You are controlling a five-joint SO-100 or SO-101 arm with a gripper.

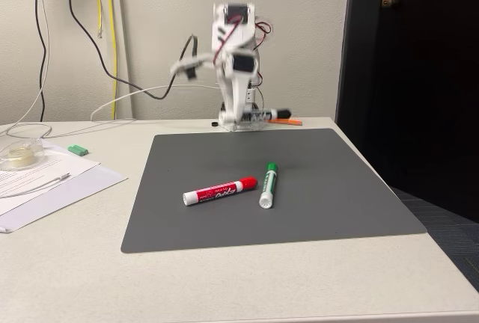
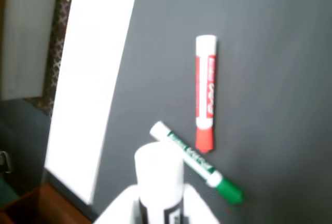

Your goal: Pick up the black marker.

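In the wrist view we see the tool (image 2: 160, 203) clenched around the black marker (image 2: 158, 182), held above the grey mat (image 2: 270, 53) where red marker (image 2: 205, 94) and green marker (image 2: 197, 162) lie.

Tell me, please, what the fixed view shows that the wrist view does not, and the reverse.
The fixed view adds the whole arm, blurred and raised at the back, papers at the left, wall cables and a dark door. The wrist view adds a close look at the gripper, which seems shut on a white barrel with black print, likely the black marker. Both share the red marker and the green marker on the grey mat.
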